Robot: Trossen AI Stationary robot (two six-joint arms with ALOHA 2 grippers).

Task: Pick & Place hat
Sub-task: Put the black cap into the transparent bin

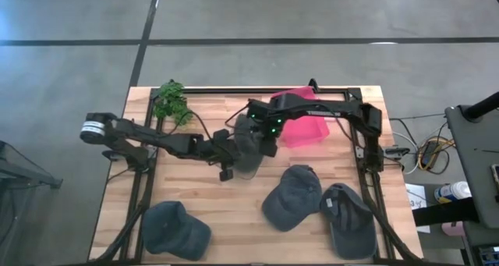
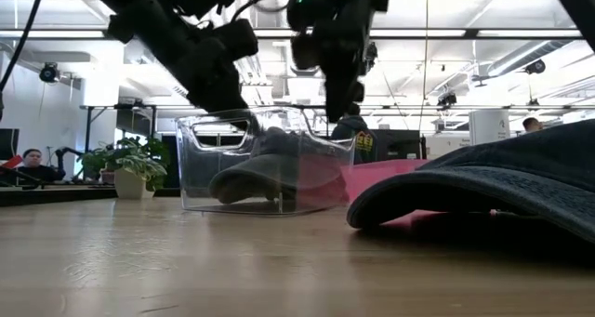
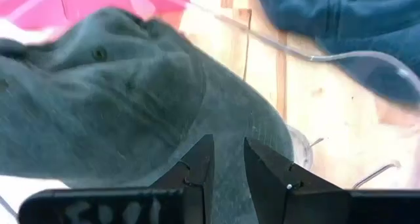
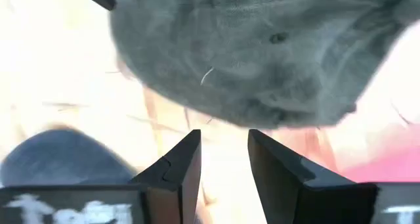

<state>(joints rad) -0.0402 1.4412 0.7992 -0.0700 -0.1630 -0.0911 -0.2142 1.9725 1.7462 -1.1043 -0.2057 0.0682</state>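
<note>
A: High view first. Why are both your arms bunched mid-table?

B: My left gripper (image 1: 231,158) and right gripper (image 1: 265,133) meet over the clear bin (image 1: 251,168), where the hat (image 1: 248,145) goes. 3 more caps (image 1: 292,196) lie nearer the front edge. My arms hide most of the hat here.

A: Low view?

B: The hat (image 2: 260,173) sits inside the bin (image 2: 200,164), below both grippers. I cannot tell there whether either touches it.

A: Left wrist?

B: My left fingers (image 3: 197,168) stand slightly apart just over the hat's (image 3: 118,99) cloth; pinching or not, I cannot tell.

A: Right wrist?

B: My right fingers (image 4: 180,165) are parted with nothing between them; the hat (image 4: 262,60) lies just beyond.
</note>
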